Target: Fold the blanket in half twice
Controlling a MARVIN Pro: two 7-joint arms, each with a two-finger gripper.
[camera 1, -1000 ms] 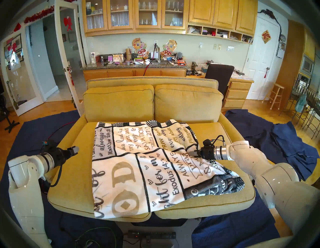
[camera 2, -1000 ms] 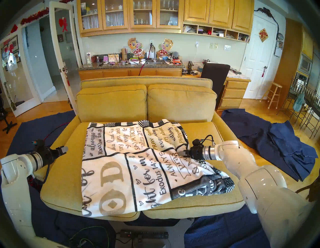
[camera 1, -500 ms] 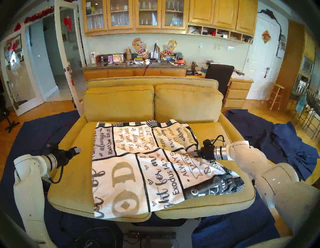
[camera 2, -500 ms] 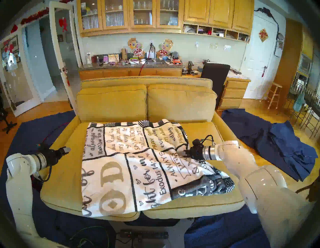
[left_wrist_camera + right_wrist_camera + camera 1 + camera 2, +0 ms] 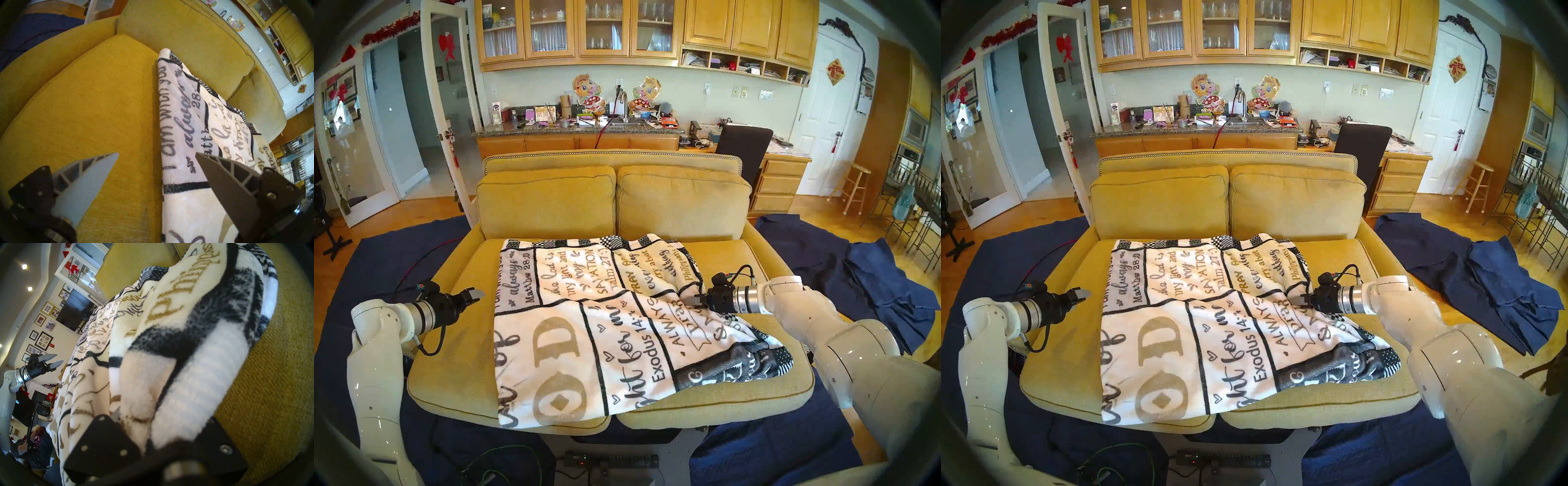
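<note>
The blanket [image 5: 585,322] [image 5: 1192,325], white fleece with black and tan lettering and a checked border, lies doubled over on the yellow sofa seat [image 5: 449,356]. Its front edge hangs over the seat's front. My right gripper [image 5: 689,300] [image 5: 1299,300] is shut on a raised fold at the blanket's right side. In the right wrist view the fleece [image 5: 153,344] buries its fingers. My left gripper [image 5: 475,293] [image 5: 1081,293] hovers open over the left cushion, close to the blanket's left edge [image 5: 169,135] and apart from it. Its fingers [image 5: 102,168] hold nothing.
Two back cushions [image 5: 680,203] rise right behind the blanket. Navy cloths cover the floor on the left [image 5: 382,258] and lie crumpled on the right [image 5: 873,281]. Cables and a power strip [image 5: 609,461] sit below the seat's front edge.
My left arm has swung in to the right, bringing its open gripper closer to the blanket's left edge. The right gripper and the blanket have stayed where they were.
</note>
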